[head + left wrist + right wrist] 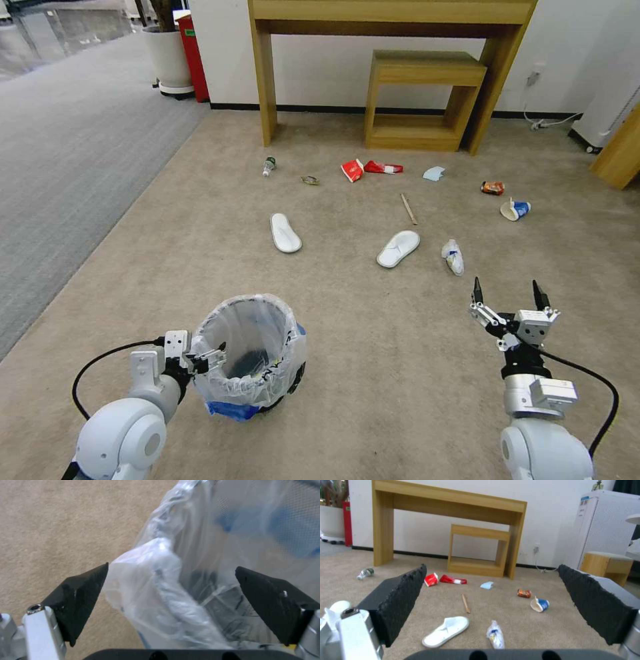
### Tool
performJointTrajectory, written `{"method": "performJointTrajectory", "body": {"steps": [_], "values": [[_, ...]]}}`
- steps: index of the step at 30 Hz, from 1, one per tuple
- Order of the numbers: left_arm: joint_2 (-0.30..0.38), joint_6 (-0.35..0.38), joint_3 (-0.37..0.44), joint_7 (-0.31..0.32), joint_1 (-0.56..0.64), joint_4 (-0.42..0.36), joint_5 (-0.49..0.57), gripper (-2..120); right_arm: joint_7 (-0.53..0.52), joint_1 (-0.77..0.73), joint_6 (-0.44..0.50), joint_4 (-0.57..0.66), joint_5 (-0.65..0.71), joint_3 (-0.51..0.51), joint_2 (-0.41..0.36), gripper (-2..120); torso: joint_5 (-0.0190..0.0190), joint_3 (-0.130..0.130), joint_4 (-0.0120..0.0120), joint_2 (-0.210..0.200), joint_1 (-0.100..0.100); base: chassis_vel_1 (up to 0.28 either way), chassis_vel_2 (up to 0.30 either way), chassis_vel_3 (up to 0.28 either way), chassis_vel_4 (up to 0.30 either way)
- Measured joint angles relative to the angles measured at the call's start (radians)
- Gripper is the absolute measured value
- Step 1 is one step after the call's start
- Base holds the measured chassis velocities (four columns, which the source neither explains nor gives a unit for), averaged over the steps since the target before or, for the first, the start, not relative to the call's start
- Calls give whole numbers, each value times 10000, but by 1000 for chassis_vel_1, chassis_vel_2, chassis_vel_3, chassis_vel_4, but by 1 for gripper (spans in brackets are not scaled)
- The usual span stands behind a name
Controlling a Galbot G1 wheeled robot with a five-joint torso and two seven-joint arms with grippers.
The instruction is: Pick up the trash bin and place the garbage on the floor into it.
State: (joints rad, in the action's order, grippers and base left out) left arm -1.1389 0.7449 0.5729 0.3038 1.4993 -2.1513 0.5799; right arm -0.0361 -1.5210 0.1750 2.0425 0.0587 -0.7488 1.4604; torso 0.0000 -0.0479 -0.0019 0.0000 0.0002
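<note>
The left gripper is held at the rim of the small round black trash bin lined with crinkly clear plastic, on the side nearest the left arm. In the left wrist view its two black fingers are seen spread apart, with the bagged rim lying between them; one finger is outside the bin, the other over its mouth. No closure on the rim is seen, so the bin is judged not yet gripped. The bin stands upright on the beige short-pile carpet floor. Blue patches show at the liner's lower edge.

The right gripper is held off to the far side of the bin, well apart from it, fingers spread wide and nothing between them.

Beyond the bin, the garbage is scattered on the carpet, none of it in contact with the bin: a flat white slipper, a second white slipper, a crumpled white wrapper with blue print, a thin wooden stick, two red wrappers, a small clear plastic bottle, a blue tissue, a crushed orange can and a blue-white paper cup on its side.

Assessment: the task is at its opening step. The bin remains to be grasped and lifted, and every item remains to be collected.
</note>
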Motion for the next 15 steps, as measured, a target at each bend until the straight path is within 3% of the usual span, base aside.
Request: {"method": "performJointTrajectory", "body": {"steps": [15], "values": [[25,-72,-126,-35,-274,714,6,100,29,-20,77,-45,-106,34,67,100,0,0,0,0,0,0,0,0,0]]}}
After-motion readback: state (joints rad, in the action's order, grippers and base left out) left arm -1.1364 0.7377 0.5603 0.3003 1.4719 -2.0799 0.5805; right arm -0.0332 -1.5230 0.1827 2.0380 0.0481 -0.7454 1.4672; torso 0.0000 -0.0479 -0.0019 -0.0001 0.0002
